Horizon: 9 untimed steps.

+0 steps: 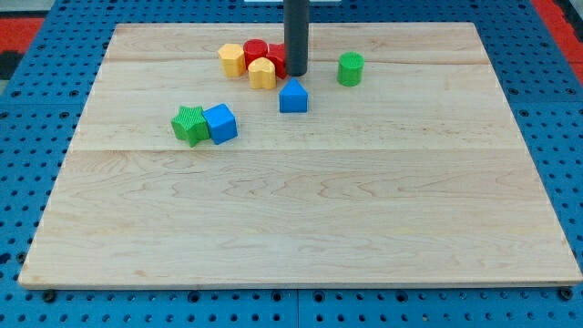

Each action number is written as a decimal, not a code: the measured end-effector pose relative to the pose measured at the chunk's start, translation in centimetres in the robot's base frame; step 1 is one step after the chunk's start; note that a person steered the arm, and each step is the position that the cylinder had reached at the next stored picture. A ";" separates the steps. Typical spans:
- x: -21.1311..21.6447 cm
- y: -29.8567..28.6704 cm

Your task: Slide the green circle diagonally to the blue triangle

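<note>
Camera view, the only one: my tip [296,73] stands on the pale wooden tabletop [301,228] near the view's top, just above the blue triangle [292,97] and close beside the red blocks; there are no fingers on this arm, only a straight dark rod, so nothing opens, nothing shuts, and nothing is held.

The green circle [350,69] sits to the view's right of my tip, near it but apart, with bare wood between the two; it is an upright round block with no long axis and no facing to speak of, so it should push alike from any side.

The blue triangle lies down and to the view's left of the green circle, almost under my tip, its peak toward the view's top; that slant is the line the coming push turns on.

In my judgement I am on the wrong side for it; my tip would need to pass round to the circle's upper right before it could drive the block down-left; the task looks not yet begun.

To the view's left of my tip crowd a yellow block [231,59], a second yellow block [262,73], a red block [255,51] and another red block [276,58] partly hidden by the rod; farther down-left a green star [190,124] touches a blue cube [220,123], both well apart from the push line.
</note>
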<state>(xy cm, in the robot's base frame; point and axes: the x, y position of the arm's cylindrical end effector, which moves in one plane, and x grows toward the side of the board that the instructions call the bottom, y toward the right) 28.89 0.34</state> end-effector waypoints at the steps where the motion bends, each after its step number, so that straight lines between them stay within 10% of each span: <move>1: -0.9 0.0; 5: 3.9 8.2; 9: -4.9 14.4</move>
<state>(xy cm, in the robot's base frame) 23.97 14.70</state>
